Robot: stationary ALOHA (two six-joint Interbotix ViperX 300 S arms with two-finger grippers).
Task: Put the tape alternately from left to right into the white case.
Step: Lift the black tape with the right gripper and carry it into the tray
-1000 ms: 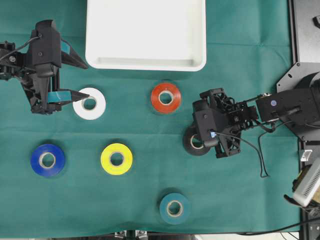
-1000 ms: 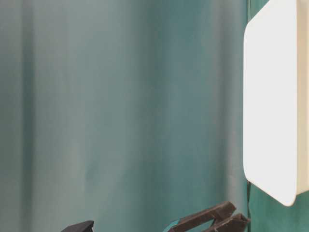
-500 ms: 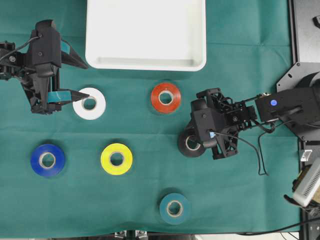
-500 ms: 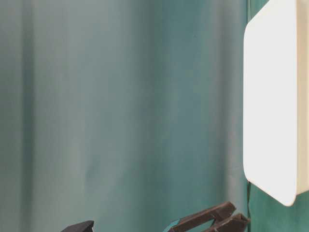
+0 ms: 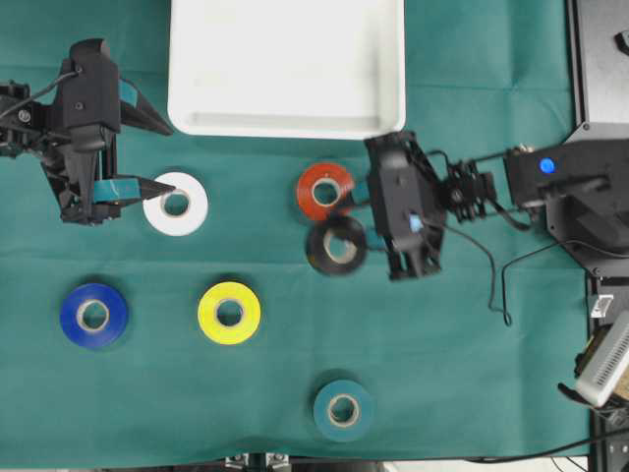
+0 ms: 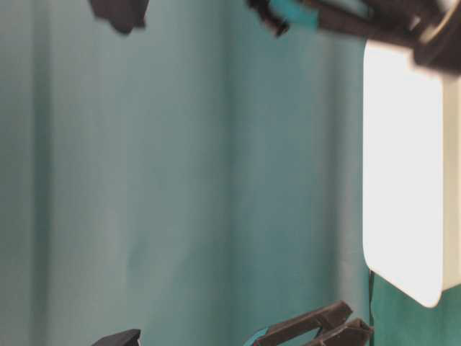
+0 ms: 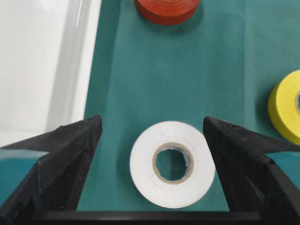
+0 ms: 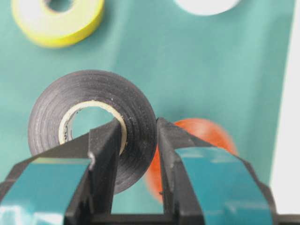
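Teal roll [image 5: 344, 409] flat near the table's [image 5: 472, 374] near edge, hole facing up. Farther in, blue roll [image 5: 93, 315] toward the left edge and yellow roll [image 5: 229, 313] beside it, both flat, apart from each other.

Black roll [image 5: 336, 246] sits at the tip of the right hand [image 5: 366, 236], toward the table's middle. In the right wrist view the hand is clamped on the roll's wall: one finger [image 8: 105, 154] inside the pale core, the other on the outer face. The roll [image 8: 91, 124] sticks out ahead of the fingers with its hole showing from above. It is lifted off the cloth.

Red roll [image 5: 325, 191] lies flat just beyond the black one, right beside the right hand; the two rolls overlap in the overhead view.

White roll [image 5: 176, 204] flat toward the left edge. Left hand [image 5: 147, 157] spread wide, holding nothing; in the left wrist view the roll [image 7: 172, 164] lies between and just ahead of the two fingers [image 7: 70, 154], touching neither.

White tray [image 5: 285, 123] at the far edge, with no rolls in it.
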